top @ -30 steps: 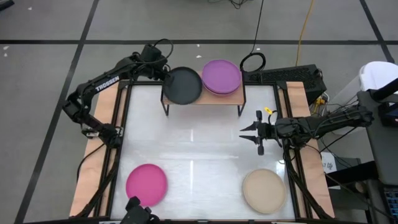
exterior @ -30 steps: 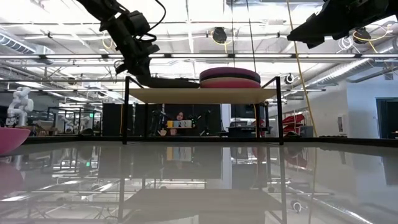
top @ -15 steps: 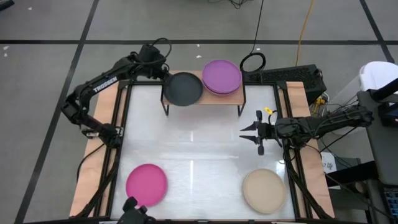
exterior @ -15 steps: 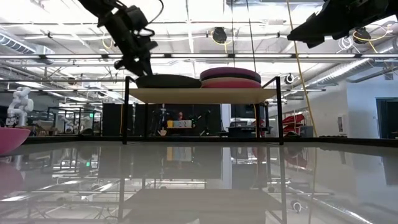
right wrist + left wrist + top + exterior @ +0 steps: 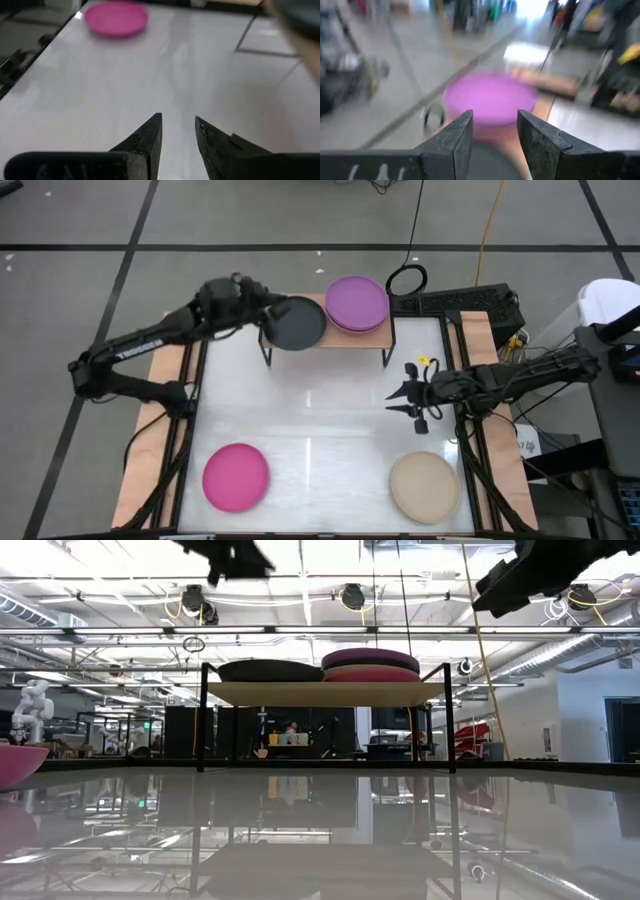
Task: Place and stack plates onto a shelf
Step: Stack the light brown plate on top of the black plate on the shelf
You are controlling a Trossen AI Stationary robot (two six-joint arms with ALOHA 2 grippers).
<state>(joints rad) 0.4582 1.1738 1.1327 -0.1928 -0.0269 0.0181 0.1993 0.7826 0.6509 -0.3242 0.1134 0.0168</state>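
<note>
the round matte black plate (image 5: 295, 322) lies flat on the left end of the small light-wood shelf on black legs (image 5: 350, 341), just beside a purple plate (image 5: 357, 302) stacked on another. my left gripper (image 5: 262, 311) hovers beside it, fingers parted and empty. my right gripper (image 5: 404, 397) waits mid-table, slightly parted, with the magenta plate (image 5: 236, 476) and beige plate (image 5: 425, 486) on the white table (image 5: 330, 430).

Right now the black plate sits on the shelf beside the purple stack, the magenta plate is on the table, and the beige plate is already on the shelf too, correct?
Not quite. The beige plate is not on the shelf; the high view shows it lying on the table near the right arm. The rest holds: the black plate sits on the shelf beside the purple stack, and the magenta plate is on the table.
</note>
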